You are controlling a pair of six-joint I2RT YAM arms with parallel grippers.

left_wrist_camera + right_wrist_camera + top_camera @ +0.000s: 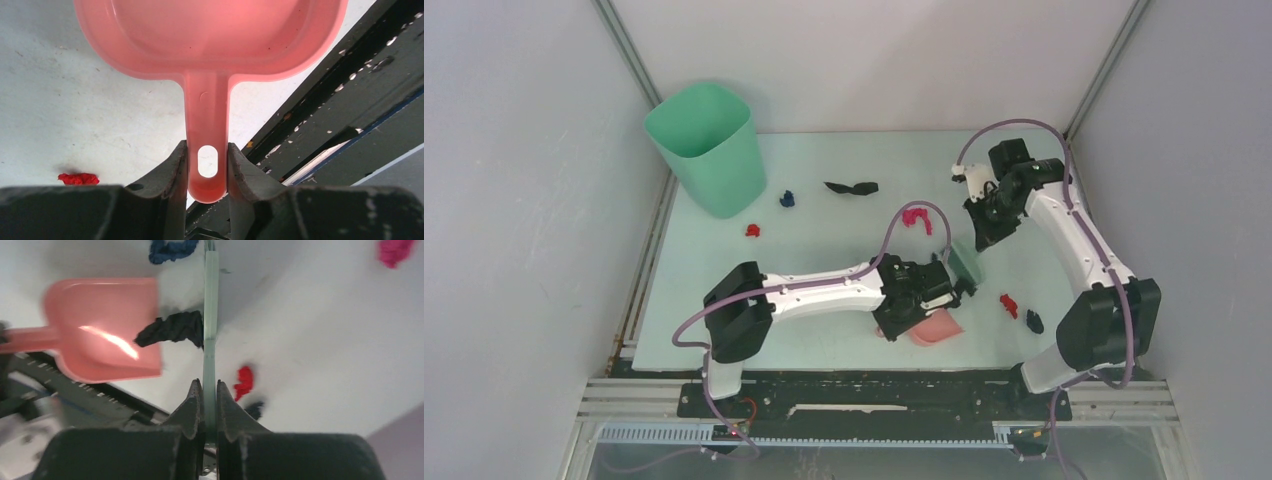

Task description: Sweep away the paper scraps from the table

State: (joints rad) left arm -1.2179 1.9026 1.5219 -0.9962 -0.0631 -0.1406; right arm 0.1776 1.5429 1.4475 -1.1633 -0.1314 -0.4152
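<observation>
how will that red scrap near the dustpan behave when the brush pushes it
The red scrap looks tiny and crumpled next to the dustpan, so it is probably very light and should slide easily over the table ahead of the brush. Its ragged, uneven shape suggests it would skid or tumble rather than roll straight.

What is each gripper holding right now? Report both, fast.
Left gripper: closed on the handle of the pink dustpan.
Right gripper: closed on the green brush, seen edge-on.
</observation>
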